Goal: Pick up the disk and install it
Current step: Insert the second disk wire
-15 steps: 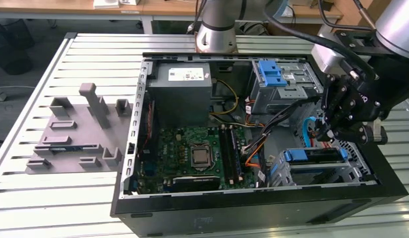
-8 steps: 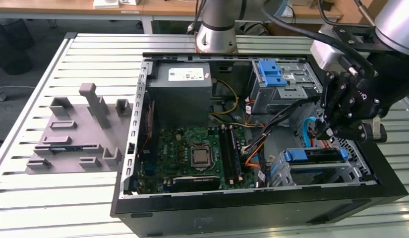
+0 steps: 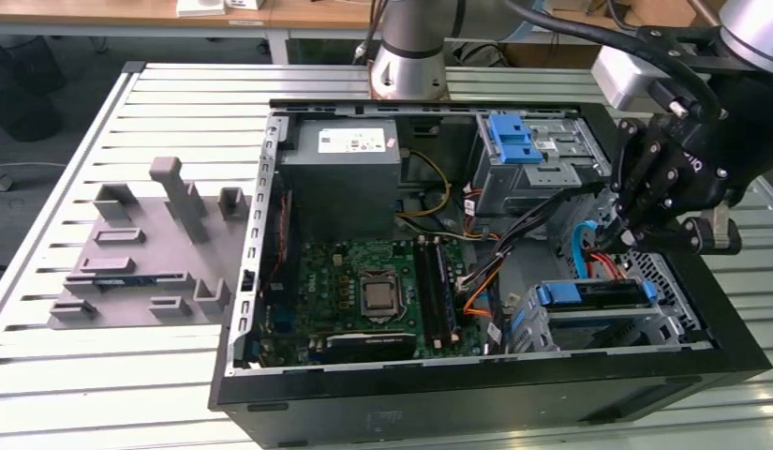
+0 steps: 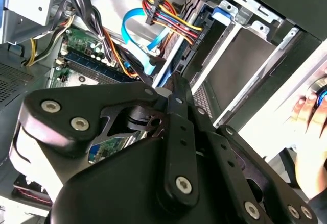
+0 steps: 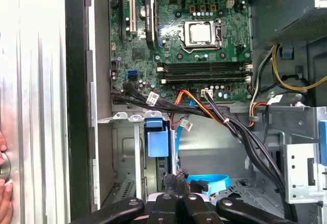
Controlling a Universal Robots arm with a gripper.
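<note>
While the disk (image 3: 595, 296) sits in its lower bay, hand (image 3: 646, 234) hovers above, fingers drawn together, gripping nothing; installation apparently nearly complete.

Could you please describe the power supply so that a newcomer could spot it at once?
Start at the open black computer case on the slatted table. Inside, between the green motherboard and the arm's base, sits the grey boxy power supply. It alone is a closed block with a white label; the silver drive bay beside it carries a blue plastic latch.
</note>
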